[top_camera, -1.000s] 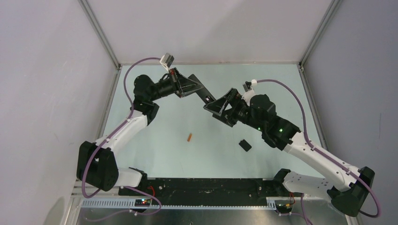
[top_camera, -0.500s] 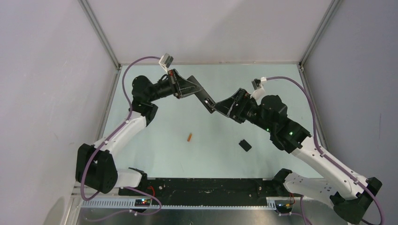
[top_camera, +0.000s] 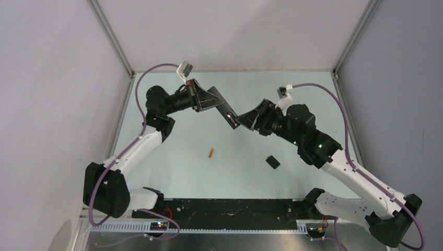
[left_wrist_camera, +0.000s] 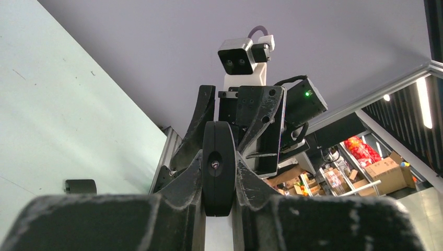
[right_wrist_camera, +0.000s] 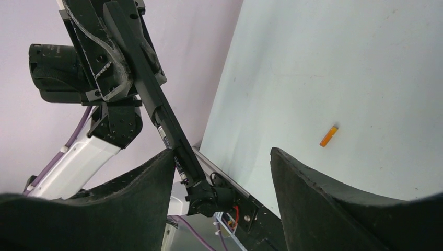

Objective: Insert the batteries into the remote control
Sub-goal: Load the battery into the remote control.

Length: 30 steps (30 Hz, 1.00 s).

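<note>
My left gripper [top_camera: 216, 102] is shut on the remote control [top_camera: 230, 118], a slim black bar held in the air and slanting toward the right arm. In the left wrist view the remote [left_wrist_camera: 218, 178] shows end-on between the fingers. My right gripper [top_camera: 242, 122] is open and empty, its left finger beside the remote's free end [right_wrist_camera: 180, 151]. A dark cylinder with a pale tip seems to lie in the remote's open slot [right_wrist_camera: 168, 137]. The orange battery [top_camera: 211, 153] lies on the table, also in the right wrist view [right_wrist_camera: 328, 136].
A small black squarish cover piece [top_camera: 272, 162] lies on the pale green table [top_camera: 172, 172] near the right arm; it also shows in the left wrist view [left_wrist_camera: 80, 186]. Grey walls and metal posts surround the table.
My right gripper has moved only a little and still sits at the remote's free end. My left gripper has barely moved. The orange battery and cover have not moved.
</note>
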{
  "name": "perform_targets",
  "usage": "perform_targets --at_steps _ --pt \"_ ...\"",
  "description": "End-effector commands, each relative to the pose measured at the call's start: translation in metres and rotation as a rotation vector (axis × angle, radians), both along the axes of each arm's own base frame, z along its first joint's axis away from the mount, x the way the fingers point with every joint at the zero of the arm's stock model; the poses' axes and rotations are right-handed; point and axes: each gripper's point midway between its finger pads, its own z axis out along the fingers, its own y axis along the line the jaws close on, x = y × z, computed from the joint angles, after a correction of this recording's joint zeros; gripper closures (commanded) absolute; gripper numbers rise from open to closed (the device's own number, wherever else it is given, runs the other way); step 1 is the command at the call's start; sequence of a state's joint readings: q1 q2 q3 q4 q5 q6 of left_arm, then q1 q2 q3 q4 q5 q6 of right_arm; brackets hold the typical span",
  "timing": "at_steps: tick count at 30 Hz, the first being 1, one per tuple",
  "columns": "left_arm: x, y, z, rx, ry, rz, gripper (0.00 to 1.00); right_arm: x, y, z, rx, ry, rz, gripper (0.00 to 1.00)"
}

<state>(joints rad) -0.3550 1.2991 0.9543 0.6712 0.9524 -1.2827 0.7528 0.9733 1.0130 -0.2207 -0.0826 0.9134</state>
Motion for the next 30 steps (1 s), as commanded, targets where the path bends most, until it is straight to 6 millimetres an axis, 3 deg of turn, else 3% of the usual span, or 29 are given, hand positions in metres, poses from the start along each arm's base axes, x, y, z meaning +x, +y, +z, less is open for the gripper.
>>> perform_targets --at_steps 1,11,19,25,30 --pt "-0.01 0.003 0.015 -0.022 -0.068 -0.005 1.0 0.003 -0.002 0.015 -0.032 -0.062 -0.023 0.3" --pt "-0.003 0.002 0.021 -0.049 -0.001 0.006 1.0 0.011 0.003 -0.009 -0.15 -0.068 -0.055 0.36" --pt "-0.002 0.003 0.024 -0.059 0.012 0.016 1.0 0.012 0.006 -0.013 -0.173 -0.068 -0.05 0.37" --pt "-0.002 0.003 0.024 -0.054 0.002 0.013 1.0 0.015 -0.001 -0.006 -0.18 -0.079 -0.086 0.38" --pt "-0.001 0.003 0.017 -0.029 -0.003 0.026 1.0 0.017 -0.016 0.016 -0.16 -0.109 -0.148 0.34"
